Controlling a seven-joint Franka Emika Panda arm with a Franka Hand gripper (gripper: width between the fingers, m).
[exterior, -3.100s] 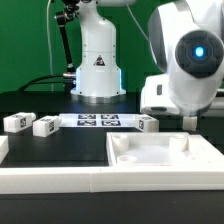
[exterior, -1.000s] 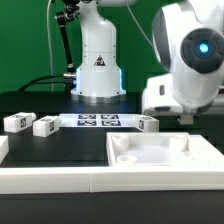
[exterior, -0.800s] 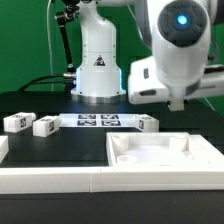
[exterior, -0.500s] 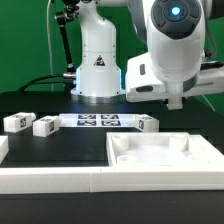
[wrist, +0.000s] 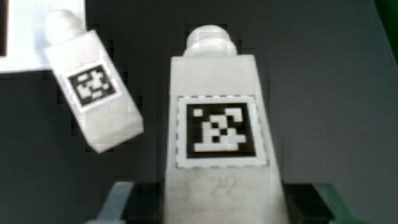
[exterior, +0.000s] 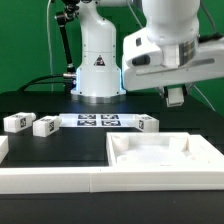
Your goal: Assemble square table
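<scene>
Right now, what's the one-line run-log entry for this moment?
gripper: shut on leg | another leg: lying on black surface | tabletop: no legs fitted

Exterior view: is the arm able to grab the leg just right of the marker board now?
Probably not: the end effector looks shut on another leg. That loose leg itself lies unobstructed.

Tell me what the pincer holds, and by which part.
A white tagged leg, clamped by the pincer at its end opposite the knobbed tip.
</scene>
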